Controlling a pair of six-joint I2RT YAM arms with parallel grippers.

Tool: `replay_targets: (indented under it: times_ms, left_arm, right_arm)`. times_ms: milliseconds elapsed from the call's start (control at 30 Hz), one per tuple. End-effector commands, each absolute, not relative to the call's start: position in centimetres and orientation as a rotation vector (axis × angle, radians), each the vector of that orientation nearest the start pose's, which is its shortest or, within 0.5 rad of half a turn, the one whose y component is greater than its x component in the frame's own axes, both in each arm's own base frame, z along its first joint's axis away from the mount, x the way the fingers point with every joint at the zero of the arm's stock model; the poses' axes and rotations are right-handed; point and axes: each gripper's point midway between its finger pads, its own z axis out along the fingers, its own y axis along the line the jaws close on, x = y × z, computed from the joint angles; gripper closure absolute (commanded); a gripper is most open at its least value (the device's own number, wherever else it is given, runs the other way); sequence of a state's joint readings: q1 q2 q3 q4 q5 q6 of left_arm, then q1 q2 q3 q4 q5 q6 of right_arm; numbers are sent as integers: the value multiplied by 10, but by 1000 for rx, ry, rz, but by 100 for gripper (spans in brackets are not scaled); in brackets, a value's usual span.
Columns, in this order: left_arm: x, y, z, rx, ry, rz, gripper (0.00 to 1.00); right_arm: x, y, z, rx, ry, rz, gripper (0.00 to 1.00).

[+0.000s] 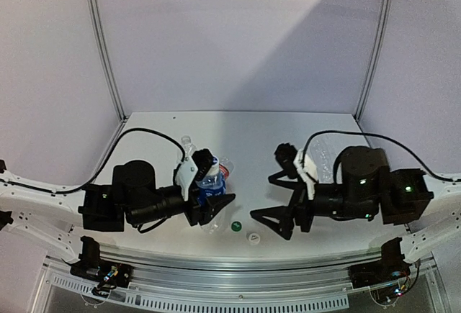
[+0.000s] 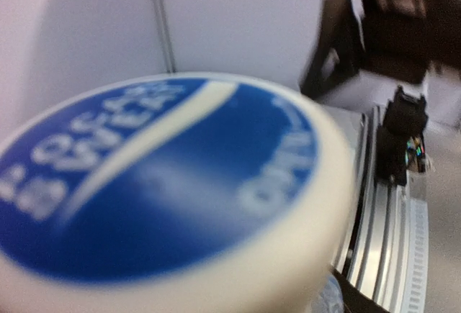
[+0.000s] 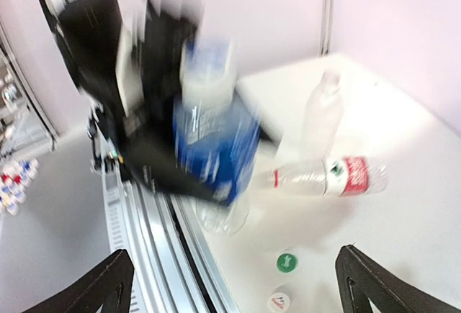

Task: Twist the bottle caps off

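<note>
My left gripper [image 1: 209, 187] is shut on the blue-labelled bottle [image 1: 214, 180], holding it tilted near the table's front edge. Its blue and white cap [image 2: 166, 176] fills the left wrist view, blurred, and still sits on the neck [image 3: 205, 68]. My right gripper [image 1: 270, 183] stands wide open to the right of that bottle with nothing between its fingers [image 3: 115, 277]. A green cap [image 1: 235, 225] and a white cap [image 1: 253, 237] lie loose on the table in front. A red-labelled bottle [image 3: 331, 176] lies on its side behind them.
An unlabelled clear bottle [image 1: 187, 144] stands behind the left gripper, and another clear bottle [image 1: 320, 156] is partly hidden behind the right arm. The metal rail [image 1: 238, 266] runs along the table's near edge. White walls close in the back and sides.
</note>
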State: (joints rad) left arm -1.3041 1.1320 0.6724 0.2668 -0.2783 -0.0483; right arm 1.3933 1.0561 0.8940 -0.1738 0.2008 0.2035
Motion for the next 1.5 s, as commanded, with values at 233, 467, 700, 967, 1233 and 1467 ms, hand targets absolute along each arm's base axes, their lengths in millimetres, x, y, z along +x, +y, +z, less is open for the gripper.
replay_targets:
  times_ms: [233, 467, 700, 967, 1233, 1467]
  left_arm:
    - [75, -380, 179, 1456, 1480, -908, 33]
    - [54, -380, 181, 1518, 1439, -1030, 33]
    - [44, -381, 185, 1537, 1427, -1101, 32]
    - [42, -379, 192, 1519, 1413, -1128, 32]
    - [46, -383, 189, 1502, 1435, -1120, 32]
    - [44, -381, 193, 1496, 1421, -1136, 32]
  right_arm:
    - [114, 340, 313, -1133, 1872, 668, 14]
    - [115, 379, 280, -1247, 1940, 681, 22]
    - [93, 402, 268, -1396, 1896, 816, 24]
    - [64, 409, 267, -1552, 1817, 971, 23]
    - [61, 417, 273, -1538, 1776, 1035, 22]
    - [64, 429, 266, -1519, 1772, 1045, 27]
